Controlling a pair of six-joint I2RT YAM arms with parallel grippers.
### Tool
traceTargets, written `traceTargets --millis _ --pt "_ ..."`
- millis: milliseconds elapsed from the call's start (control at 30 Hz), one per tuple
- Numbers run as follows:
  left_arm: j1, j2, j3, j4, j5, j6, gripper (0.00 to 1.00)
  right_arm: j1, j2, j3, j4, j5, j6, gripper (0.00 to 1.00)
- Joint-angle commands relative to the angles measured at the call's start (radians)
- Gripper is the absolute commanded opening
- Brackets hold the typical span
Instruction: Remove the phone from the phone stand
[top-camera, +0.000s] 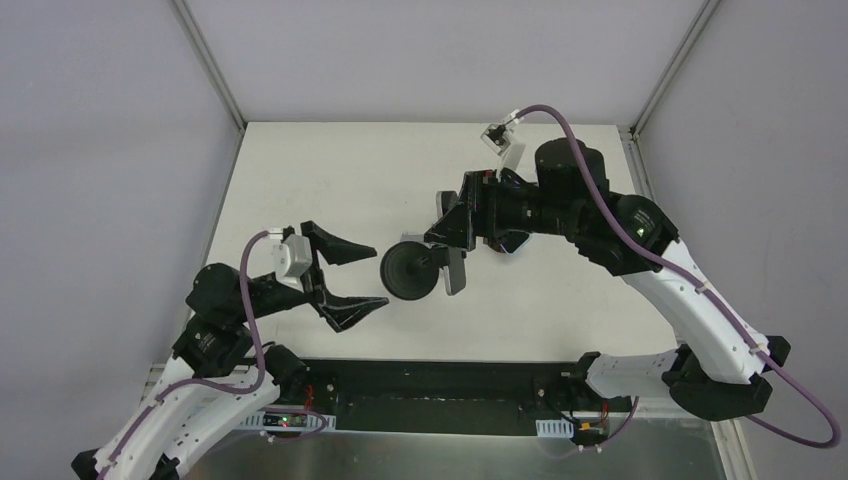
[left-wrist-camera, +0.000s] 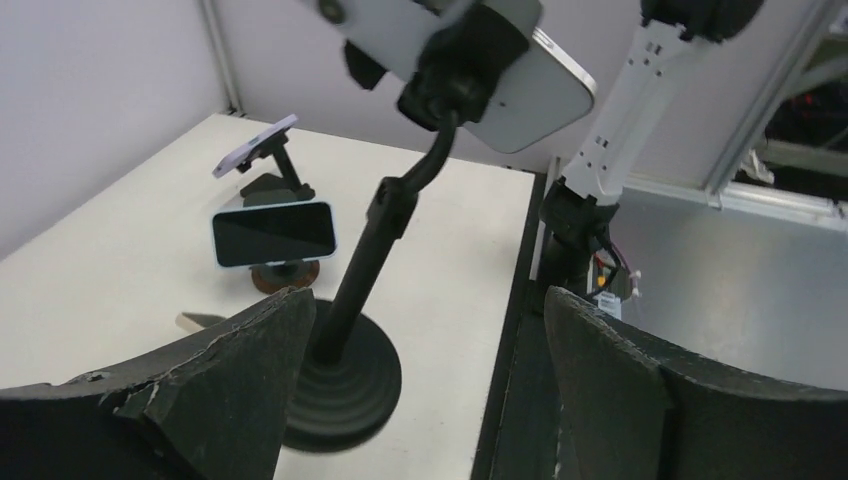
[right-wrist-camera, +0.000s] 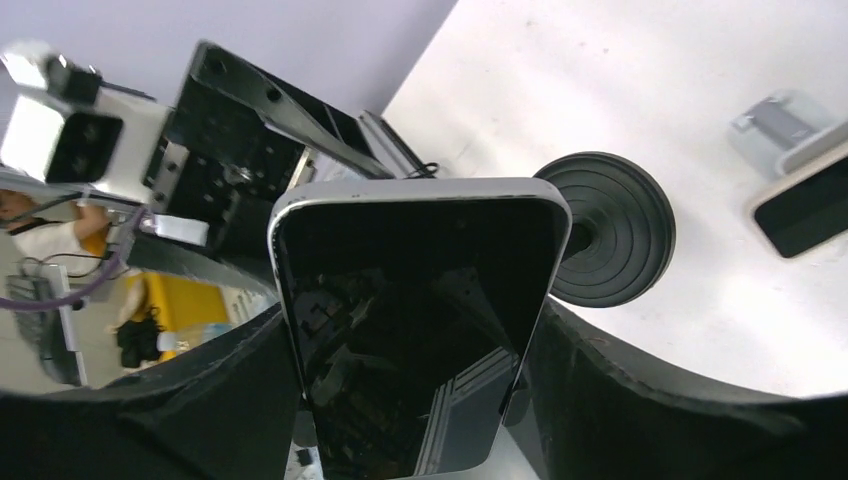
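Observation:
The black phone stand (top-camera: 405, 270) hangs from its phone with its round base in the air over the table's front middle. Its pole (left-wrist-camera: 370, 250) rises to a clamp that holds the white-edged phone (left-wrist-camera: 540, 90). My right gripper (top-camera: 445, 235) is shut on the phone (right-wrist-camera: 415, 330), with a finger against each long edge; the base (right-wrist-camera: 610, 230) shows behind it. My left gripper (top-camera: 378, 275) is open and empty just left of the base. In the left wrist view the left gripper (left-wrist-camera: 430, 300) has the pole close to its left finger.
A second phone (left-wrist-camera: 272, 233) sits on a brown stand farther back, and a third phone (left-wrist-camera: 255, 147) sits tilted on a black stand behind it. One phone (right-wrist-camera: 805, 200) shows beside a grey holder (right-wrist-camera: 775, 120). The table's black front edge (left-wrist-camera: 510, 380) runs near the base.

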Motion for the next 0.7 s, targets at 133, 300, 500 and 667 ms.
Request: traceTargets --millis 133,300,500,667 --pt "-0.169 0.066 0.000 0.080 -0.095 0.286 0.89 0.015 0.022 0.106 0.217 -0.120 0.149 0.00" --pt "-0.262 0.130 0.016 0.078 -0.182 0.373 0.89 0.027 0.034 0.105 0.234 -0.130 0.187 0.00" --pt "-0.340 0.197 0.026 0.078 -0.342 0.459 0.87 0.039 0.030 0.083 0.265 -0.149 0.217 0.00" --pt "-0.364 0.226 0.040 0.079 -0.377 0.474 0.75 0.041 0.029 0.072 0.268 -0.163 0.225 0.00"
